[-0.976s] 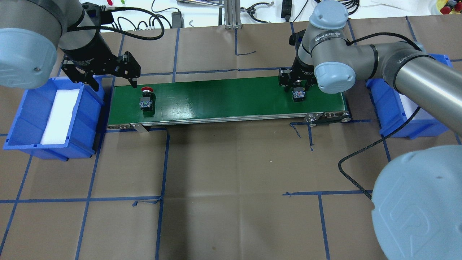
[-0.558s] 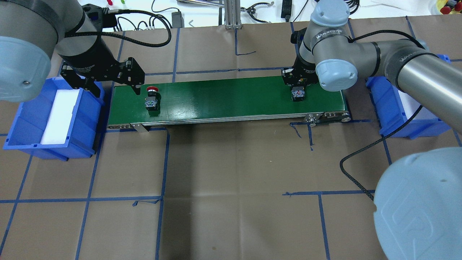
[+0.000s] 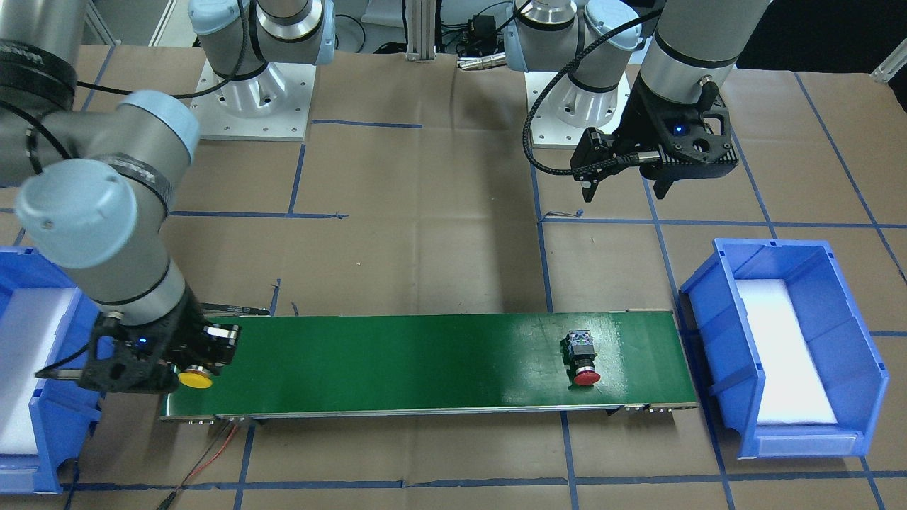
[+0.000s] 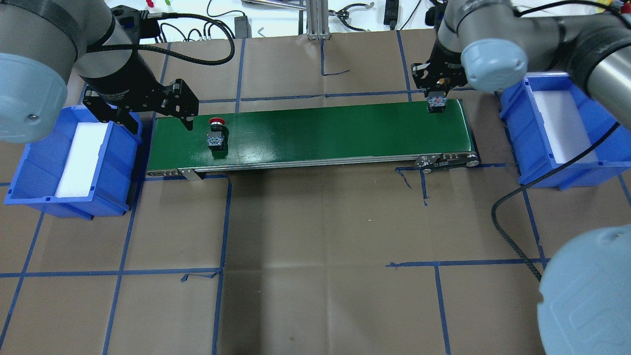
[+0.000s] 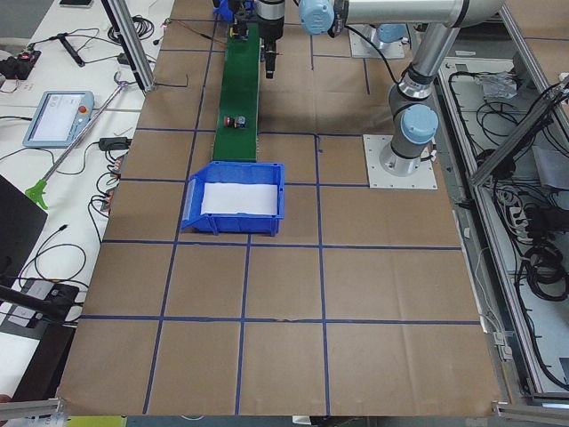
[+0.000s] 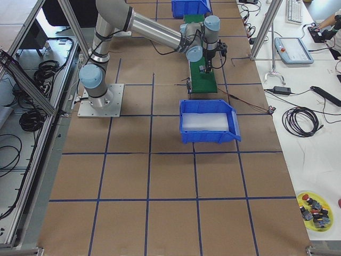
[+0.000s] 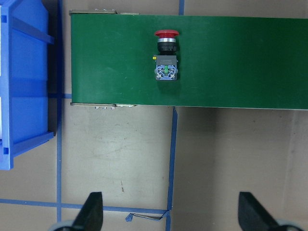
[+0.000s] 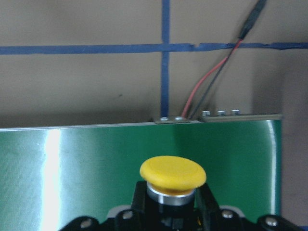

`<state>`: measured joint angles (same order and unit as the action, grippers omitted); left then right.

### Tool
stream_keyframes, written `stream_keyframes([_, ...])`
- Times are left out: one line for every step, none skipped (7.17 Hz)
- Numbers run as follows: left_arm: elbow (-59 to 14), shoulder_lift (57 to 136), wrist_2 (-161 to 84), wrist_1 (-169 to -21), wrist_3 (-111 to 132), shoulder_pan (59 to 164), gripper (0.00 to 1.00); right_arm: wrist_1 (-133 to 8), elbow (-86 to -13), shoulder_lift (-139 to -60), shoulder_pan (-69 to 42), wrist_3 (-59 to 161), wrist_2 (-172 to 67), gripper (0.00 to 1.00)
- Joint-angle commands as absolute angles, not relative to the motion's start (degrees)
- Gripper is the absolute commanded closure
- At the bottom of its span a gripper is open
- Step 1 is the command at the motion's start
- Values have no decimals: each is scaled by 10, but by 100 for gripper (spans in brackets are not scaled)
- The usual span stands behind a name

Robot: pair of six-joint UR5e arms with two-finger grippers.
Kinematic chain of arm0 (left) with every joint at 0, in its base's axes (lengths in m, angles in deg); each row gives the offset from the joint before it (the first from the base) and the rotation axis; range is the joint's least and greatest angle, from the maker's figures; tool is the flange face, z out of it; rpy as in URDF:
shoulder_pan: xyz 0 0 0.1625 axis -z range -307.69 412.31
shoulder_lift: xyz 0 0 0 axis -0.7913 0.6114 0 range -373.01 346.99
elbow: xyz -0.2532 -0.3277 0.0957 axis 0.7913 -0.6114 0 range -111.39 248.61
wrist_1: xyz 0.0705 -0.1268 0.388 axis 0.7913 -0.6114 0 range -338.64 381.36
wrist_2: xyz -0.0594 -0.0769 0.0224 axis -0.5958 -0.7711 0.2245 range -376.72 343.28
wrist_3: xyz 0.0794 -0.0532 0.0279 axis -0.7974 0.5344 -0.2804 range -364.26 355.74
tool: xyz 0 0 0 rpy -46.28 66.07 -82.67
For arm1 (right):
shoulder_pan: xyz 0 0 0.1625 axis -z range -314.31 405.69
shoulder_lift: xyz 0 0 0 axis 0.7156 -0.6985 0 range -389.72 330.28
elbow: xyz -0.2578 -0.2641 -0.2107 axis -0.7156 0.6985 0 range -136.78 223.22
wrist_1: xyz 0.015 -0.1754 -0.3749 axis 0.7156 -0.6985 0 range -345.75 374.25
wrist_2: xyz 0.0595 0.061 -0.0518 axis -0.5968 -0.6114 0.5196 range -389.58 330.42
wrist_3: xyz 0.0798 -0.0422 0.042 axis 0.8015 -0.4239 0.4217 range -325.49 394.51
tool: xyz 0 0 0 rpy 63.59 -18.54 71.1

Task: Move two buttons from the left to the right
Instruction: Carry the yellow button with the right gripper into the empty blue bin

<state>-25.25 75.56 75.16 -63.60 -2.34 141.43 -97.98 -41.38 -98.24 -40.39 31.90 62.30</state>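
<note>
Noted red button on green belt, foam lining both blue bins, left gripper spread, right gripper clamping yellow button.

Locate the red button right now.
Overhead view: the red button lies on its side near the left end of the green conveyor belt, closest to the left blue bin, held by nothing.

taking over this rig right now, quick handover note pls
Left gripper: jaws open, empty, hovering near the left end of the belt.
Right gripper: jaws shut on the yellow button, at the belt's right end.
Red button: lying on its side on the belt near the left end, nothing touching it.
Done: both buttons out of the left bin.
Left: yellow into the right bin, then red over to it too.
</note>
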Motion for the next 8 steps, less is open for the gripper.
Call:
stream_keyframes([-253,756,750,-633,-23,1414,0,-872,-352,-1017,-294,174,626,97])
stream_keyframes([-253,756,751,-632,-24,1414,0,-872,-354,-1025,-248,89,624,97])
stream_keyframes([-252,756,751,-631,-24,1413,0,-877,-360,-1024,-201,-9,620,97])
stream_keyframes([-253,755,751,-631,-24,1413,0,-885,-377,-1020,-164,-33,617,97])
stream_keyframes([-252,756,751,-631,-24,1413,0,-921,-414,-1014,-149,-35,617,97])
stream_keyframes([-253,755,751,-631,-24,1413,0,-1009,-472,-1016,-143,-36,617,97])
stream_keyframes([-253,755,751,-631,-24,1413,0,-1069,-523,-1014,-136,-49,616,97])
stream_keyframes([-253,756,751,-631,-24,1414,0,-1112,-557,-1011,-135,-55,617,97])
